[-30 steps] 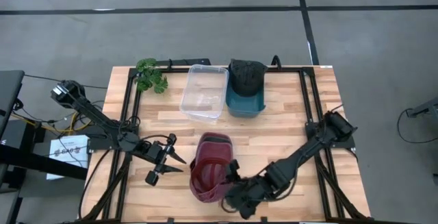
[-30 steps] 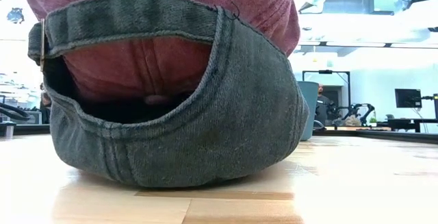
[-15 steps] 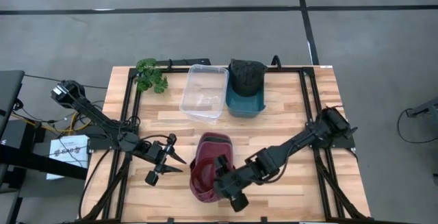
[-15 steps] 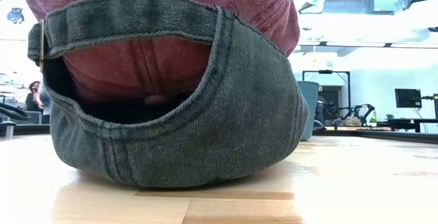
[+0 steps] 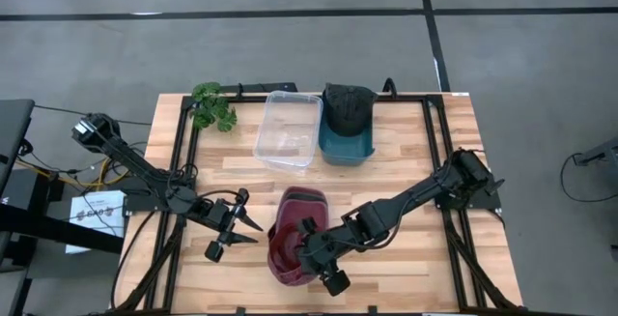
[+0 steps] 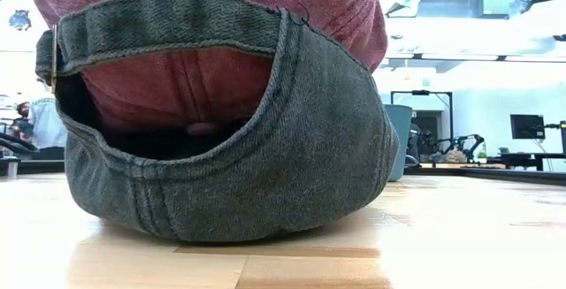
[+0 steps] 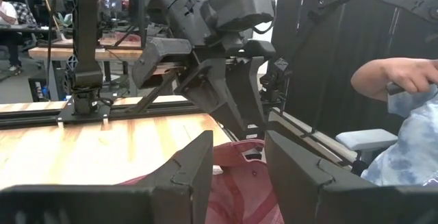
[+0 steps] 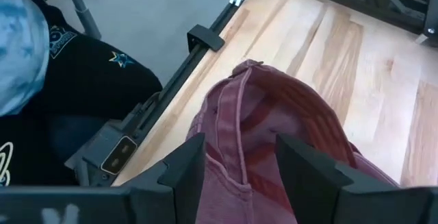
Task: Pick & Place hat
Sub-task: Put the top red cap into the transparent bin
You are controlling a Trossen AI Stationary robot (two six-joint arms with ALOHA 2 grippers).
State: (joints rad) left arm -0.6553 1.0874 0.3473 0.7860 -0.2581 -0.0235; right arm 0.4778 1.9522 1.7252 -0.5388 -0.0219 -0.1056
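A red hat (image 5: 293, 231) lies on the table near its near edge; the low view shows it close up (image 6: 221, 121), resting on a grey-green hat. My right gripper (image 5: 307, 248) is open over the hat's near right part. In the right wrist view (image 8: 239, 176) its fingers stand on either side of a raised fold of the hat (image 8: 274, 114). My left gripper (image 5: 238, 222) waits open to the left of the hat, and its wrist view (image 7: 236, 172) shows the hat (image 7: 239, 183) just ahead. My right gripper comes at the hat from above and from the table's right, with its open fingers (image 8: 185, 172) beside a fold of red cloth (image 8: 236, 148). Whether they touch the cloth, I cannot tell.
A teal bin (image 5: 346, 145) holding a dark hat (image 5: 348, 108) stands at the far edge, with a clear container (image 5: 288, 129) and a small plant (image 5: 212, 104) to its left. A person's hand (image 7: 397, 80) shows beyond the table. Bare wood lies right of the red hat.
My right gripper has moved from the near edge, right of the hat, toward the table's left and slightly toward the far edge, ending over the hat. The hat has stayed where it was.
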